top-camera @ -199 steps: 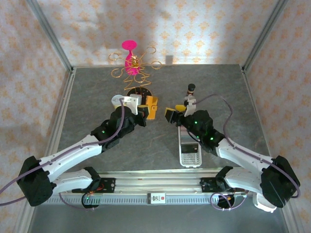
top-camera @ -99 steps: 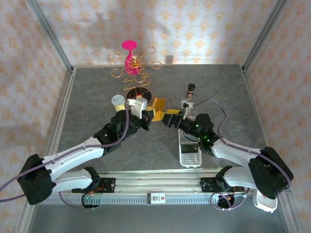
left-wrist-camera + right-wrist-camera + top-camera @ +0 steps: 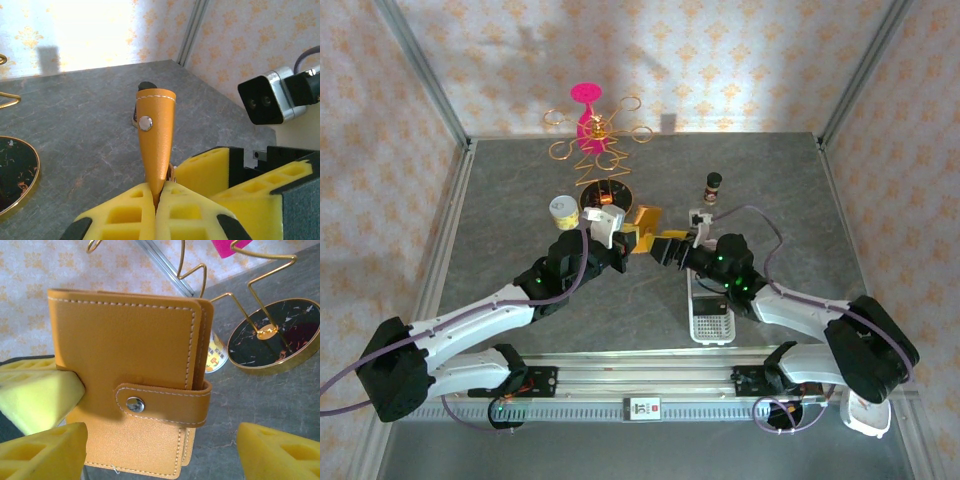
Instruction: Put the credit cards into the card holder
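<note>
1. Pinching only one edge, the left hand [image 3: 159, 194] holds the holder [image 3: 129, 365] clear above the surface [image 3: 520, 200]; a sideways push could pivot it or slide it out.
2. The right hand [image 3: 672, 246] stands wide, its fingers [image 3: 42, 452] flanking the holder; closing off-centre may miss the tab [image 3: 165, 402].
3. The tab is snapped shut; a hard tug may wrench the holder free rather than unsnap it.

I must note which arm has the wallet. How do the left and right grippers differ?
The left gripper is shut on the wallet; the right gripper is open. The left one holds the wallet up by an edge; the right one grips nothing, its jaws spread either side of it. Both are tipped in yellow.
</note>
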`<state>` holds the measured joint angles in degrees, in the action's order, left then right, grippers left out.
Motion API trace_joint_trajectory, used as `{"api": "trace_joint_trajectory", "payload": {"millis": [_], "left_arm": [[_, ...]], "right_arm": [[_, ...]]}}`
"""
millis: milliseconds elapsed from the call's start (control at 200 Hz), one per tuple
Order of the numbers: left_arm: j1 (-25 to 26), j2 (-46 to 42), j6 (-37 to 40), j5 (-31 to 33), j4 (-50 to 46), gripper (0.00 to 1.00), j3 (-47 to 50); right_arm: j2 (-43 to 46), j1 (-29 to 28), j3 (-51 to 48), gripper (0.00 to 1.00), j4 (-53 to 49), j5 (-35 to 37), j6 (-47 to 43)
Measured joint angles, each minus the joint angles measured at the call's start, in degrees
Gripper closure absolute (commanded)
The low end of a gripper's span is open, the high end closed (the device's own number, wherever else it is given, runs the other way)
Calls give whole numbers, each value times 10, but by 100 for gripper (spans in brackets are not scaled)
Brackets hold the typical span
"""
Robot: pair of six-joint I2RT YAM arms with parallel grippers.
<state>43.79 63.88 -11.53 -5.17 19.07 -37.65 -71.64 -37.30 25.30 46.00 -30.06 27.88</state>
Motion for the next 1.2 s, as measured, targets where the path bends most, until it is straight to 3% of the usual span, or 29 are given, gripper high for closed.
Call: {"api": "trace_joint_trajectory", "payload": {"millis": [395, 761, 1016, 1201], "left_arm": [[0, 0, 16, -36, -2, 100, 0], [-6, -16, 38, 14, -13, 100, 23], [1, -41, 42, 46, -2, 100, 25], [1, -45, 46, 91, -2, 100, 25]], "right_arm": [[-16, -7, 25, 24, -33, 33, -11], [-71, -31, 88, 34, -108, 104, -22], [-83, -17, 94, 35, -217, 324, -21], [4, -17, 12, 34, -176, 362, -42]]}}
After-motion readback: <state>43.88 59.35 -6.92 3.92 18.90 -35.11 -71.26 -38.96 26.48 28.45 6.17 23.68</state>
